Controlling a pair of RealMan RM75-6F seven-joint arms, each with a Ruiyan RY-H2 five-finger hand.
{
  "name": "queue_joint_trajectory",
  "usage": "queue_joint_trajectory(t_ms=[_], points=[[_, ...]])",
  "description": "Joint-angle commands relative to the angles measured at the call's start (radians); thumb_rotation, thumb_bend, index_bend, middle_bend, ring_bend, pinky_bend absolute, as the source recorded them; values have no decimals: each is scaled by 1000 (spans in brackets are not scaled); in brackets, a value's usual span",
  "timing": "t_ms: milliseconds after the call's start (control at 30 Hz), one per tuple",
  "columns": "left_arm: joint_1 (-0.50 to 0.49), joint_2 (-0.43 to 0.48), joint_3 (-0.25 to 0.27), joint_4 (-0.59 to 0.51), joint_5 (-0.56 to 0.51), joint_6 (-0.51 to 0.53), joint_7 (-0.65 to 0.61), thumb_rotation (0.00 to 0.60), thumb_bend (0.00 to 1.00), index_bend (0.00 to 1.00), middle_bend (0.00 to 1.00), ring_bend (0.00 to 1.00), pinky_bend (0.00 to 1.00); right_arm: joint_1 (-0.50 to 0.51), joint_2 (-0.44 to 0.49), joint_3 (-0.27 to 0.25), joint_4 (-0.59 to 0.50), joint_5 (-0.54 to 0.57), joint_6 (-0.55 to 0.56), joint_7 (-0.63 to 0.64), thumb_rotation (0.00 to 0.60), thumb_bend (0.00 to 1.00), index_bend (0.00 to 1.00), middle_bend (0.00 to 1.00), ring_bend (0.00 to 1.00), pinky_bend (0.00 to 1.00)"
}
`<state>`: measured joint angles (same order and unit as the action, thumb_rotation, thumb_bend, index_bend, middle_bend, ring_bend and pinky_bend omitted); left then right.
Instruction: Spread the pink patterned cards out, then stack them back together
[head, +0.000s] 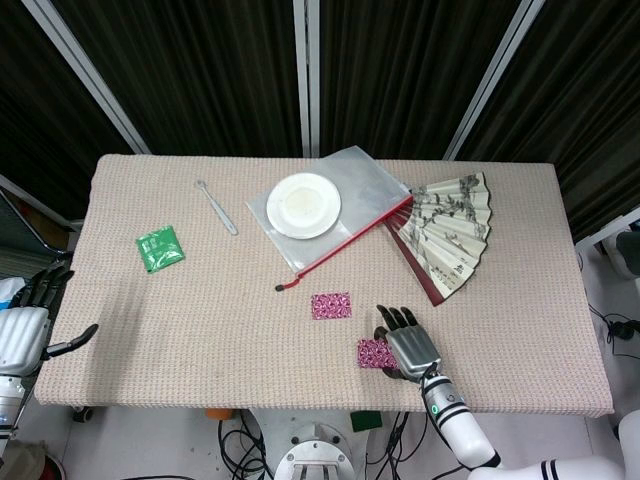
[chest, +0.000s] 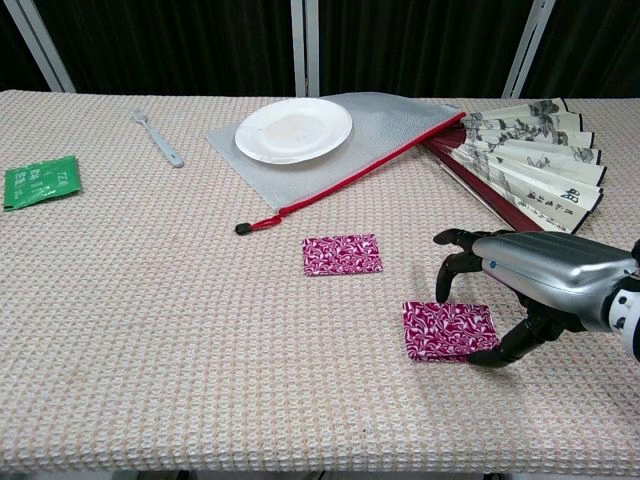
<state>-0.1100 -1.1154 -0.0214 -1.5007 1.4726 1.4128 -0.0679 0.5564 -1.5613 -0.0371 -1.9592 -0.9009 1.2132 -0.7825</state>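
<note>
One pink patterned card (head: 331, 305) (chest: 342, 254) lies flat near the table's middle. A small squared pile of pink patterned cards (head: 372, 352) (chest: 446, 330) lies flat on the cloth in front of it, to the right. My right hand (head: 410, 343) (chest: 530, 280) arches over that pile's right part. Its fingertips (chest: 441, 293) touch the pile's far edge and its thumb (chest: 492, 354) presses the near right corner, so the pile is pinched between them. My left hand (head: 25, 325) hangs off the table's left edge with fingers apart, holding nothing; only the head view shows it.
A white plate (head: 303, 205) (chest: 293, 129) sits on a clear zip pouch (head: 365, 180) (chest: 400, 120) at the back. A spread paper fan (head: 450, 232) (chest: 530, 155) lies right of it. A metal fork (head: 217, 207) (chest: 158, 137) and a green packet (head: 160, 248) (chest: 40, 181) lie to the left.
</note>
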Motion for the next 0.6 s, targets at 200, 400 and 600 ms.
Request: queue_joint_trajectory(t_ms=[200,400,600], points=[[1,3,1,-2,-2,-2,-1,110,105,73,50,32,170,2,2,-3,-3,10,-1,-6,600,477,355,6,0,0],[2,4,0,-3,1,2,-1,110,104,73,50,32,170,2,8,-4,-10,2,-2,-1,600,477,337,6,0,0],[3,5,0,-3,3,5,-3,109,105,73,50,32,170,2,20,8,-20,-17,2,21,600,477,323,2,0,0]])
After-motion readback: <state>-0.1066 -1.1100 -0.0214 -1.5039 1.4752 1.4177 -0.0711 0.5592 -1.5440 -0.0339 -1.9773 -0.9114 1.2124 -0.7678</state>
